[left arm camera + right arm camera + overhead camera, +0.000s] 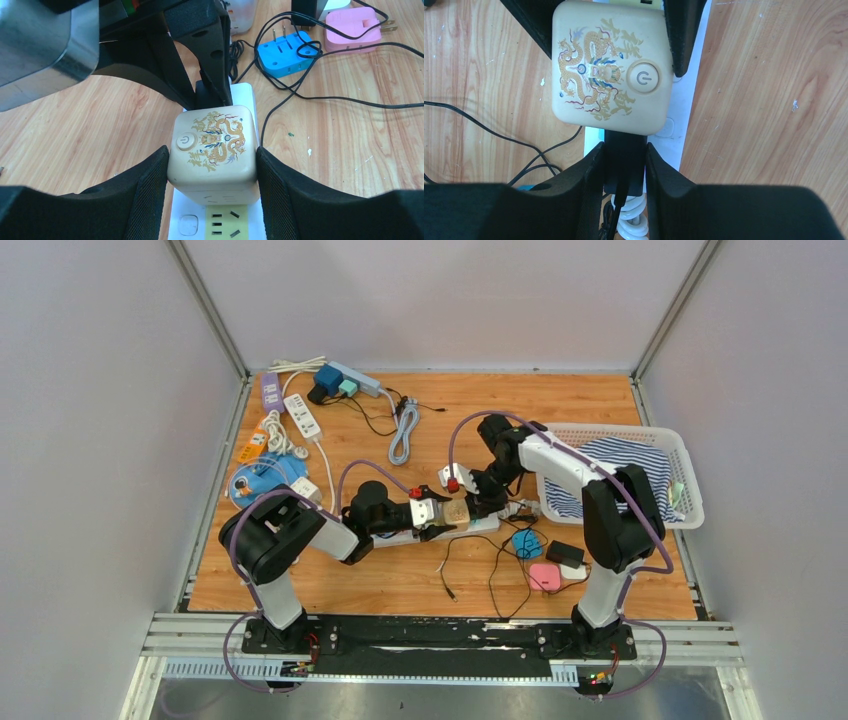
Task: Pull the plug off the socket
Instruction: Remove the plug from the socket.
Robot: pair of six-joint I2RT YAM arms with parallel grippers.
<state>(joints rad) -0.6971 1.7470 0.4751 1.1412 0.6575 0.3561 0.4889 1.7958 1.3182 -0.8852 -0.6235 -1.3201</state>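
A cream cube socket [215, 145] with a gold dragon print and a power button is held in the air above a white power strip [190, 226]. My left gripper [211, 161] has a pad pressed against each side of the cube. A black plug [624, 150] with a black cord is held above the strip, tight against the cube's far face. My right gripper [624, 152] is shut on the plug from both sides. From above, both grippers meet at the cube [456, 511] in the middle of the table. Whether the plug's pins sit in the cube is hidden.
Loose black cords, a blue adapter [526, 542], a pink adapter [545, 576] and a black one [565, 553] lie near the right arm. A white basket [683, 452] with striped cloth stands at right. Several power strips [301, 415] and a grey cable [404, 430] lie at back left.
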